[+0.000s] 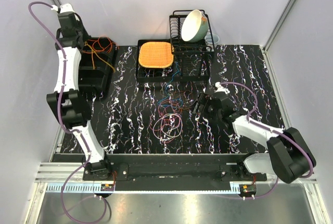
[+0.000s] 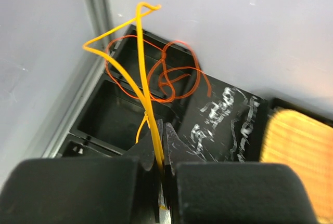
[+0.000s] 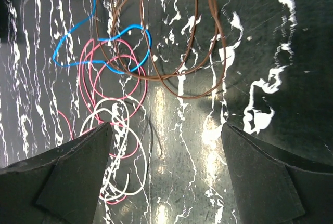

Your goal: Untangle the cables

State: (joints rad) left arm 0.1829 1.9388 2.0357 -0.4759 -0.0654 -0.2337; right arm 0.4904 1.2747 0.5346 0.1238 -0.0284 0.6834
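Note:
My left gripper is shut on a yellow cable and holds it over a black compartment bin at the table's far left. An orange cable lies coiled on the bin's far part. My right gripper is open and empty, low over the marbled table. A loose pile of cables lies in front of it: blue, pink, white and brown loops, overlapping. In the top view the pile lies mid-table, left of the right gripper.
A black dish rack with a pale bowl stands at the back. An orange woven pad lies on a black tray next to it. Grey walls close in the table on the left, back and right.

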